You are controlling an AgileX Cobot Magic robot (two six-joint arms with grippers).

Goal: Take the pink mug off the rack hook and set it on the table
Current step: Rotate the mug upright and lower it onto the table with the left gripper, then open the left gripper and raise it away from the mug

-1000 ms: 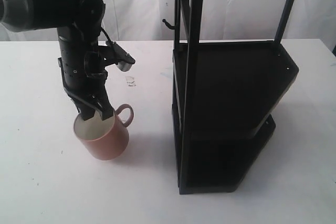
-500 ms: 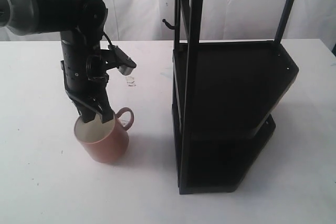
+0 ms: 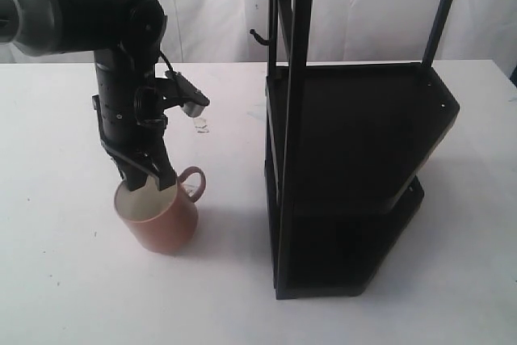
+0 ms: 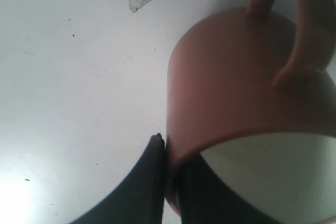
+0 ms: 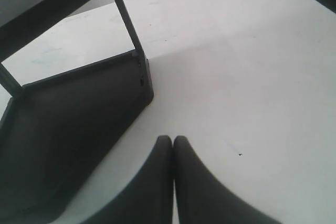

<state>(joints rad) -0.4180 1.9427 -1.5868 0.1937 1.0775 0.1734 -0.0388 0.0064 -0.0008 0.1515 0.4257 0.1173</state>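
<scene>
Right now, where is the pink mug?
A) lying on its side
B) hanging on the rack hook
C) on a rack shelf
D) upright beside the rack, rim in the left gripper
D: the pink mug is upright left of the rack, the left gripper pinching its rim.

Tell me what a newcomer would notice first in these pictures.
The pink mug stands out first, low on the left of the white table, with the left gripper pinching its rim, one finger inside. Next comes the tall black rack on the right, its rack hook sticking out bare near the top. The right gripper hangs shut over the table beside the rack's shelf corner.
</scene>
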